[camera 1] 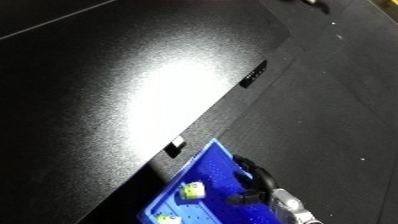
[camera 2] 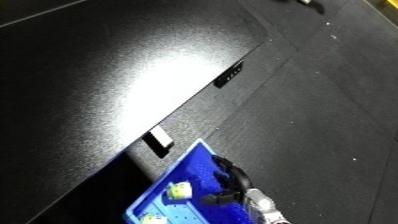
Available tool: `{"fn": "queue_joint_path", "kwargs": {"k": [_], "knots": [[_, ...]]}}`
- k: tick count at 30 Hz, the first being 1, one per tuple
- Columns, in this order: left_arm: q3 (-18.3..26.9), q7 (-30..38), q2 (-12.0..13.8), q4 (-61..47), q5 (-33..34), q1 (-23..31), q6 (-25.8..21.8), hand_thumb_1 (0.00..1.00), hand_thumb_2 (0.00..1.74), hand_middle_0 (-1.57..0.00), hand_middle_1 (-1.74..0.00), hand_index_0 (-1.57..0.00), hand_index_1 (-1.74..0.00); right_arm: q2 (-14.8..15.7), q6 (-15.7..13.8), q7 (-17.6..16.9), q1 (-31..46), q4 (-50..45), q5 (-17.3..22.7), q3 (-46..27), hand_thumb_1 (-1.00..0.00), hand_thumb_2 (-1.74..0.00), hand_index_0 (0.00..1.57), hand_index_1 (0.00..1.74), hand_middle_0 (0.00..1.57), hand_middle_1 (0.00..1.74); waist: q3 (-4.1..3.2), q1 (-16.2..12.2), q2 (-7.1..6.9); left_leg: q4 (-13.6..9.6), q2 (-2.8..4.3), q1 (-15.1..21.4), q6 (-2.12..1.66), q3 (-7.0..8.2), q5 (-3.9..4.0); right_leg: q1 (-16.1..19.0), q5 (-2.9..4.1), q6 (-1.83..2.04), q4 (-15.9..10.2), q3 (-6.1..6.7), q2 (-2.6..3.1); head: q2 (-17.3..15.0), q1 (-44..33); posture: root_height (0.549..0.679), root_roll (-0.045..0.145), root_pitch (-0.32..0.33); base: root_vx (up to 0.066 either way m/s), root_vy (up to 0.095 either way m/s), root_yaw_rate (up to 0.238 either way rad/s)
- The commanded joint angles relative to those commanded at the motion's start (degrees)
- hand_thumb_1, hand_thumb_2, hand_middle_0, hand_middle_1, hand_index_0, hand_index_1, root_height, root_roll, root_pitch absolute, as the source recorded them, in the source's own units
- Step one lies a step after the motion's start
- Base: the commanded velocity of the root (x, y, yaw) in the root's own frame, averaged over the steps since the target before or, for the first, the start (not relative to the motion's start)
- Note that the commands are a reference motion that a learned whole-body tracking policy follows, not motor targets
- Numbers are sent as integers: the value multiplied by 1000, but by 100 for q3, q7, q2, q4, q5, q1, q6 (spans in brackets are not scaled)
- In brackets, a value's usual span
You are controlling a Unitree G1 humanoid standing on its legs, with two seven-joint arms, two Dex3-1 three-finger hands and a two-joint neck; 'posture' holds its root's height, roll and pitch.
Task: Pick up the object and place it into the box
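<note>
A blue bin (camera 1: 206,162) stands at the bottom of the view, against the edge of the black table (camera 1: 107,110). Inside it lies a small pale yellow and white object (camera 1: 191,190), and a second similar piece (camera 1: 164,218) shows at the bottom edge. My right hand (camera 1: 256,184) hangs over the bin's right side, fingers loosely curved, with nothing seen between them. Its silver forearm (camera 1: 293,207) enters from the lower right. The hand is just right of the pale object and apart from it. My left hand does not show.
Strong glare (camera 1: 178,85) lies on the tabletop. A small black panel (camera 1: 253,74) and a white tag (camera 1: 176,145) sit on the table's edge. Dark carpeted floor (camera 1: 338,100) fills the right side.
</note>
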Motion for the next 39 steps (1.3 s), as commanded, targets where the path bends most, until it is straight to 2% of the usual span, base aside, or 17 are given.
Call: {"fn": "queue_joint_path", "kwargs": {"k": [5,6,7,9,10,15,16,17,19,21,22,23,24,29,32,33,39], "knots": [[-128,81,59,-25,133,-119,26,0,0,0,0,0,0,82,144,-122,-266,-229,-300,416,0,0,0,0,0,0,-17,216,-51,-48,5,-30,-16,-96,44,45,-15,3,-8,-85,-129,44,-997,621,76,16,-21,-99,200],[-170,130,81,-15,190,-183,33,0,0,0,0,0,0,100,214,-207,-404,-259,-428,551,0,0,0,0,0,0,-20,305,-82,-56,8,-56,-29,-140,79,62,-4,11,-22,-129,-178,216,-1474,621,74,14,-10,-108,130],[-170,130,81,-15,190,-183,33,0,0,0,0,0,0,100,214,-207,-404,-259,-428,551,0,0,0,0,0,0,-20,305,-82,-56,8,-56,-29,-140,79,62,-4,11,-22,-129,-178,216,-1474,621,74,14,-10,-108,130],[-197,173,110,-18,244,-228,43,0,0,0,0,0,0,119,325,-295,-529,-323,-569,663,0,0,0,0,0,0,-17,386,-120,-38,14,-90,-40,-188,108,77,-6,13,-10,-171,-222,436,-1998,621,73,11,-1,-116,112],[-209,204,159,-51,283,-262,77,0,0,0,0,0,0,134,493,-395,-642,-437,-679,763,0,0,0,0,0,0,-18,454,-159,-12,21,-129,-37,-225,130,70,-10,16,14,-208,-258,559,-2595,621,71,12,-7,-93,88],[-220,236,262,-101,347,-360,171,0,0,0,0,0,0,163,834,-529,-829,-571,-824,943,0,0,0,0,0,0,-26,567,-212,20,19,-207,-22,-277,184,35,10,31,47,-295,-319,526,-3428,620,66,15,-17,-79,109],[-240,230,309,-93,386,-431,213,0,0,0,0,0,0,198,961,-577,-926,-527,-891,1026,0,0,0,0,0,0,-23,628,-228,38,19,-245,-26,-308,230,40,17,43,61,-353,-363,508,-3920,620,63,13,-4,-72,159],[-240,230,309,-93,386,-431,213,0,0,0,0,0,0,198,961,-577,-926,-527,-891,1026,0,0,0,0,0,0,-23,628,-228,38,19,-245,-26,-308,230,40,17,43,61,-353,-363,508,-3920,620,63,13,-4,-72,159],[-272,202,372,-91,434,-532,250,0,0,0,0,0,0,281,1096,-667,-1065,-387,-981,1142,0,0,0,0,0,0,0,722,-241,69,19,-288,-38,-351,298,53,27,65,86,-432,-437,550,-4527,619,60,8,5,-68,201],[-283,187,393,-101,444,-559,255,0,0,0,0,0,0,308,1135,-700,-1100,-347,-992,1182,0,0,0,0,0,0,8,752,-241,69,17,-298,-39,-361,316,50,33,72,95,-454,-459,543,-4729,619,59,7,7,-49,186],[-311,150,438,-132,475,-611,266,0,0,0,0,0,0,362,1209,-772,-1164,-272,-1000,1254,0,0,0,0,0,0,25,810,-242,48,4,-318,-41,-384,353,39,46,91,113,-496,-498,487,-5105,618,59,6,-2,-35,187],[-311,150,438,-132,475,-611,266,0,0,0,0,0,0,362,1209,-772,-1164,-272,-1000,1254,0,0,0,0,0,0,25,810,-242,48,4,-318,-41,-384,353,39,46,91,113,-496,-498,487,-5105,618,59,6,-2,-35,187],[-345,120,474,-163,513,-665,286,0,0,0,0,0,0,411,1270,-849,-1211,-204,-1000,1310,0,0,0,0,0,0,43,865,-240,0,-15,-332,-51,-409,409,45,53,108,120,-538,-530,395,-5548,618,58,6,0,-33,203],[-403,49,537,-194,579,-761,296,0,0,0,0,0,0,516,1259,-1010,-1209,-80,-941,1403,0,0,0,0,0,0,90,961,-235,-84,-53,-323,-73,-459,493,109,31,133,129,-609,-591,337,-6500,619,58,0,6,-36,200],[-424,-14,600,-217,584,-787,256,0,0,0,0,0,0,594,1202,-1106,-1120,-62,-869,1488,0,0,0,0,0,0,139,1010,-255,-16,-78,-329,-43,-479,464,143,7,153,157,-655,-640,369,-7057,618,57,-5,17,-32,129],[-410,-23,635,-257,568,-772,235,0,0,0,0,0,0,637,1167,-1079,-1024,-83,-838,1546,0,0,0,0,0,0,164,1038,-283,61,-82,-344,-10,-487,417,167,-11,170,171,-682,-661,364,-7389,618,56,-7,26,-22,2],[-348,-53,689,-319,485,-703,191,0,0,0,0,0,0,732,1122,-946,-875,-24,-872,1663,0,0,0,0,0,0,184,1098,-337,152,-74,-328,40,-510,342,262,-58,191,176,-718,-679,203,-7883,618,52,-15,33,-3,-24]]}}
